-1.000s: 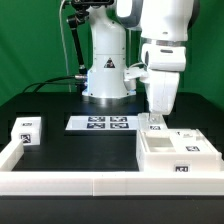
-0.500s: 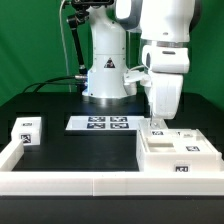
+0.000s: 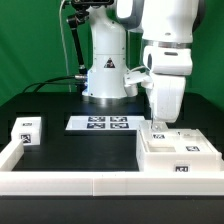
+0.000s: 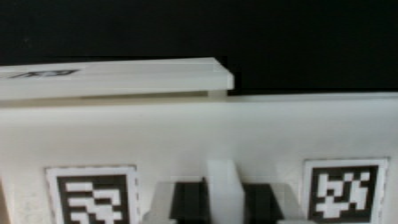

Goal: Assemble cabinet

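Observation:
The cabinet [image 3: 178, 152], a large white box with black-and-white tags, lies at the exterior view's right, inside the front rail. My gripper [image 3: 160, 124] reaches straight down onto its far left edge. In the wrist view a held white panel fills the lower part of the frame, with a tag on either side of a thin upright white ridge. My gripper [image 4: 222, 202] has its two dark fingers [image 4: 185, 203] pressed against that ridge from both sides. A flat white tagged panel [image 4: 116, 80] lies just beyond the cabinet.
A small white tagged block [image 3: 27, 131] sits at the exterior view's left. The marker board [image 3: 100, 123] lies flat in front of the robot base [image 3: 105, 75]. Long low white rails [image 3: 70, 181] border the front and left of the black table.
My gripper has shifted slightly toward the exterior view's front over the cabinet's edge. The cabinet and the small block have not moved.

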Robot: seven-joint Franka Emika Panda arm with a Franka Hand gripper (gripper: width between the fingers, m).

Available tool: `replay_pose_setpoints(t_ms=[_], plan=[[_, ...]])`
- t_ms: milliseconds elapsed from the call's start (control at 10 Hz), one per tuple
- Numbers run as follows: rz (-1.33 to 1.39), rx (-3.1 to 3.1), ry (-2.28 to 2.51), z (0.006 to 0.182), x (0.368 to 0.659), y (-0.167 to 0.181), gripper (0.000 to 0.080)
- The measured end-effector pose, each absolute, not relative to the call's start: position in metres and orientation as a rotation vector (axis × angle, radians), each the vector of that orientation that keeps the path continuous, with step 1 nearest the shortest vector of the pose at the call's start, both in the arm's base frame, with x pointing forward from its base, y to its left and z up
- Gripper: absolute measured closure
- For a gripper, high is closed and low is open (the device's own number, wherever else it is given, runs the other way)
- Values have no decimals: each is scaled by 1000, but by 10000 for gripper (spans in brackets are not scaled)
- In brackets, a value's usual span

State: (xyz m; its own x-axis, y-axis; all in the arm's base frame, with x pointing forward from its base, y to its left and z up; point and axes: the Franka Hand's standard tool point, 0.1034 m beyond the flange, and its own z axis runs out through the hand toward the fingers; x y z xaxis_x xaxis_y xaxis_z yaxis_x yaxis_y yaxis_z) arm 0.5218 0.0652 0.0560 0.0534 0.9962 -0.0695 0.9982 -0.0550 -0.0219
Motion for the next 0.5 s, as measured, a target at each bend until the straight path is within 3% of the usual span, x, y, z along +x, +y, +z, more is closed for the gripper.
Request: replay_pose_setpoints(t_ms=[500], plan=[[-82, 2255, 2130, 56, 537, 64, 729]])
